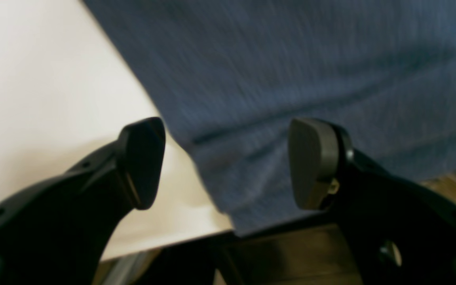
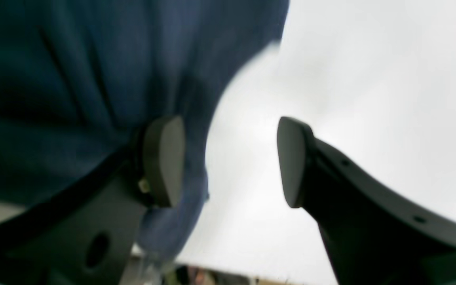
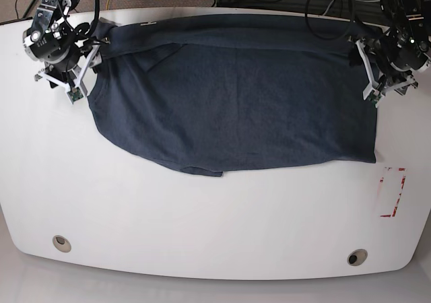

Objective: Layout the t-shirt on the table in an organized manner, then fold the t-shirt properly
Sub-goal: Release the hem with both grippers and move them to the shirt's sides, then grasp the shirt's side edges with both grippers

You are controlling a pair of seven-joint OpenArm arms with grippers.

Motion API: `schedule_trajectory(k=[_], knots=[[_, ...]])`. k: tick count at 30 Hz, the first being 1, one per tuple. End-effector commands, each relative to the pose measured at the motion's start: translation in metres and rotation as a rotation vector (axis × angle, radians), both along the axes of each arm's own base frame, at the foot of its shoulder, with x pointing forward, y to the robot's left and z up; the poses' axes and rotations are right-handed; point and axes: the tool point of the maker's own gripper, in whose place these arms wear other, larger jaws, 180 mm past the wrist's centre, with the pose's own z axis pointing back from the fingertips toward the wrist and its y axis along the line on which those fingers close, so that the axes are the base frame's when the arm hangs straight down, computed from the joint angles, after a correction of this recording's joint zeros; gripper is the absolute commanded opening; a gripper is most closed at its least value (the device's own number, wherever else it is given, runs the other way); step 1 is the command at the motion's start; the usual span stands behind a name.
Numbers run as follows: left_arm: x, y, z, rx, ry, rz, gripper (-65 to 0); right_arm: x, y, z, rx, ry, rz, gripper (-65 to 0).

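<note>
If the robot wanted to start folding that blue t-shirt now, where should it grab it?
Probably the t-shirt at its two far corners, where the left gripper and right gripper sit, each coming in from the outer side: the cloth lies flat there, edges exposed on the table.

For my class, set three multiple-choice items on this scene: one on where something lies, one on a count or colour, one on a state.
1. Where is the red-outlined mark on the table?
A. under the shirt
B. beside the shirt's lower corner, near the table edge
C. between the two holes

2. How many round holes show in the tabletop?
A. one
B. two
C. four

3. How does the t-shirt lie?
A. spread out flat
B. rolled into a ball
C. hanging off the table

Answers:
1 B, the mark sits on bare white surface past the shirt's corner.
2 B, one hole and another near the front edge.
3 A, the dark blue cloth lies spread across the table.
</note>
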Motion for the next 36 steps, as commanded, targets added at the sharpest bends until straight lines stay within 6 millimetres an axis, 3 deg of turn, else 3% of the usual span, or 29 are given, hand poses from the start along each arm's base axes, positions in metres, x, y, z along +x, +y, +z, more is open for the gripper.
schedule_trajectory(k=[1,10,14,17,20,24,29,36], knots=[[0.029,0.007,0.027,0.035,-0.089,-0.002,-19.2,0.018,-0.013,0.021,-0.052,-0.061,0.014,-30.0],[0.101,0.023,0.092,0.035,-0.324,0.061,-19.2,0.081,-0.019,0.052,-0.022,-0.203,-0.011,-30.0],[0.128,0.029,0.11,0.004,-0.378,0.107,-19.2,0.114,-0.012,0.054,0.047,-0.235,-0.027,-30.0],[0.145,0.038,0.112,-0.03,-0.386,0.162,-19.2,0.137,-0.006,0.053,0.092,-0.236,-0.023,-30.0],[0.161,0.043,0.108,-0.07,-0.395,0.185,-19.2,0.153,-0.002,0.051,0.13,-0.229,-0.024,-30.0],[0.18,0.049,0.089,-0.144,-0.392,0.215,-19.2,0.165,0.004,0.045,0.164,-0.207,-0.016,-30.0],[0.194,0.054,0.058,-0.222,-0.359,0.253,-19.0,0.171,0.012,0.041,0.174,-0.192,0.007,-30.0],[0.199,0.06,0.021,-0.289,-0.324,0.302,-19.0,0.17,0.013,0.04,0.176,-0.19,0.007,-30.0]])
